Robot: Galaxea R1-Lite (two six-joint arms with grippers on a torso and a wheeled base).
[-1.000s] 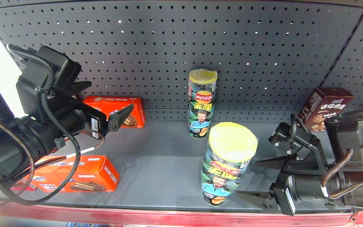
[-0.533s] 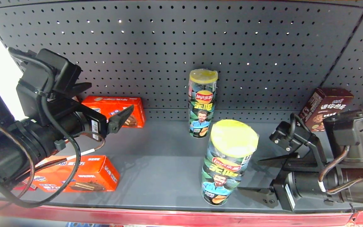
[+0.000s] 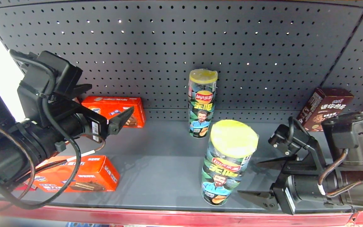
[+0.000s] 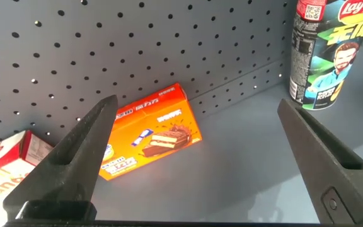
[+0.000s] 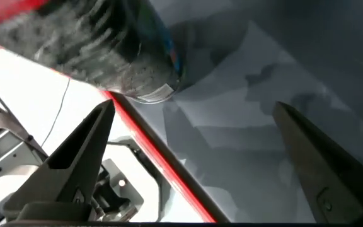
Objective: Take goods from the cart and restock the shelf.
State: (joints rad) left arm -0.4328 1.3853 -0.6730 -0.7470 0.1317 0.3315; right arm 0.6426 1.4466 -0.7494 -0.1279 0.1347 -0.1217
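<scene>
Two chips cans with yellow lids stand upright on the grey shelf (image 3: 162,170). The front can (image 3: 227,164) is near the red front edge, and the back can (image 3: 202,104) stands by the pegboard. My right gripper (image 3: 248,178) is open just right of the front can, level with its lower half, with nothing between its fingers. The right wrist view has that can's base (image 5: 131,60) beyond the open right gripper (image 5: 194,106). My left gripper (image 3: 101,101) hangs open above the shelf's left part, in front of an orange box (image 4: 150,129). The back can (image 4: 323,53) lies off to its side.
One orange biscuit box (image 3: 115,110) lies at the back left and another (image 3: 77,173) at the front left. A brown box (image 3: 325,107) leans at the back right. The pegboard wall (image 3: 181,41) closes the back. Metal frame parts (image 5: 112,189) lie below the red shelf lip (image 5: 150,148).
The front can has shifted a touch and stands a little straighter. The right arm has edged slightly back and the left arm has drifted slightly. Both grippers remain open.
</scene>
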